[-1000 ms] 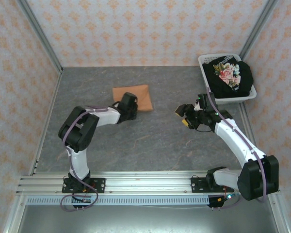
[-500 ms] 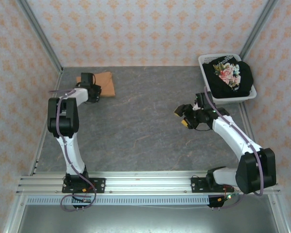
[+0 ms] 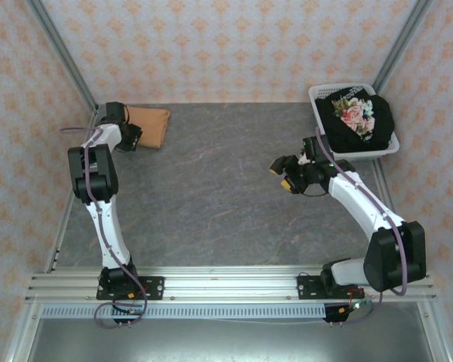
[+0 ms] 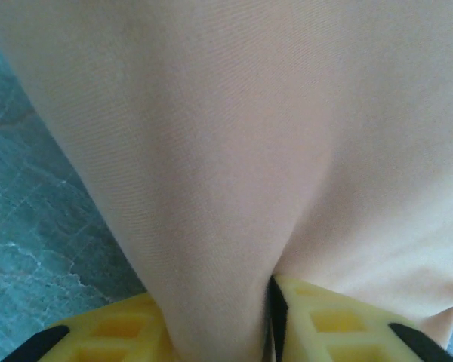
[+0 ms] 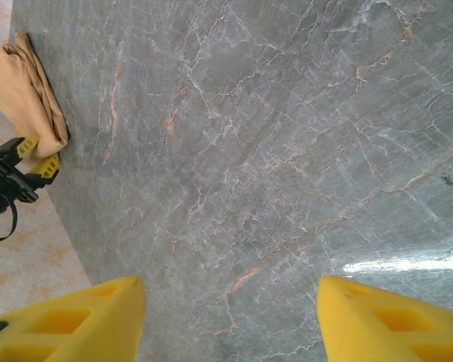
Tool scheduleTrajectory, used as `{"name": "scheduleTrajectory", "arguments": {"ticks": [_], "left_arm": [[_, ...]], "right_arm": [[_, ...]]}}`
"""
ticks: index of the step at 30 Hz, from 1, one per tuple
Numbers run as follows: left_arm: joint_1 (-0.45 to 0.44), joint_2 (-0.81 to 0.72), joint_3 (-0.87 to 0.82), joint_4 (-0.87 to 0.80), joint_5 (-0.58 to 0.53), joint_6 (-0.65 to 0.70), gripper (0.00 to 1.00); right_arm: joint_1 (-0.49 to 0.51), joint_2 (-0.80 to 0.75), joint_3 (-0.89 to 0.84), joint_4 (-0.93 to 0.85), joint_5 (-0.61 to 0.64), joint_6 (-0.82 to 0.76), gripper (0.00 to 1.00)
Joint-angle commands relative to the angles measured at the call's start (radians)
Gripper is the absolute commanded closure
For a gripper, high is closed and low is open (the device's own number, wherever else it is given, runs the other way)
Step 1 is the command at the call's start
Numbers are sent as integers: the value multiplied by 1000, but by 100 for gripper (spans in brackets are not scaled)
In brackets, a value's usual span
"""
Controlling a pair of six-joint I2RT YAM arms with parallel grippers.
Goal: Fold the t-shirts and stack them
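Left wrist view: a fold of the plain orange cloth t-shirt (image 4: 234,136) lies between the two yellow plastic fingers (image 4: 340,328) of the left gripper (image 4: 215,324); the fingers are kept apart by the cloth, which is touched by both; whether the fold is clamped or merely lies there cannot be told. In the top external view, this t-shirt is seen folded into a compact bundle at the far left corner of the grey marbled table (image 3: 226,196), close to the patterned wall (image 3: 30,90); the left gripper is placed at the bundle's near left edge.

In the right wrist view, the fingers (image 5: 83,317) of the right gripper (image 5: 230,317) are spread wide above bare table surface; the gripper is held right of centre, near the white plastic laundry basket (image 3: 321,94) at the far right corner; a black cloth t-shirt (image 3: 359,124) with pink flowers is heaped in that basket.
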Motion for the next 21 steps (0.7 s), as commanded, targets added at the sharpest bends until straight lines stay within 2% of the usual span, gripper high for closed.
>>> {"name": "scheduleTrajectory", "arguments": {"ticks": [1, 4, 8, 9, 10, 11, 15, 19, 21], "left_arm": [[-11, -65, -73, 111, 75, -13, 48], [-16, -135, -160, 218, 126, -68, 38], [-31, -243, -241, 257, 150, -89, 24], [-34, -273, -258, 252, 147, -86, 17], [-38, -311, -279, 250, 145, -80, 9], [-42, -346, -297, 240, 142, -68, 0], [-80, -518, -310, 114, 133, 19, 0], [-161, -698, -300, -90, -24, 172, 0], [-181, -761, -324, -114, -34, 174, 0]], "right_arm": [[-5, -8, 42, 59, -19, -20, 38], [-5, -49, 36, 171, -2, 10, 37], [-5, -70, 49, 264, 22, 60, 32], [-5, -73, 55, 266, 28, 68, 28], [-5, -73, 65, 269, 36, 74, 4], [-6, -73, 75, 266, 40, 77, 1], [-16, -80, 131, 186, 85, 51, 1], [-22, -116, 184, 78, 176, -22, 1], [-23, -139, 206, 25, 237, -51, 1]]}}
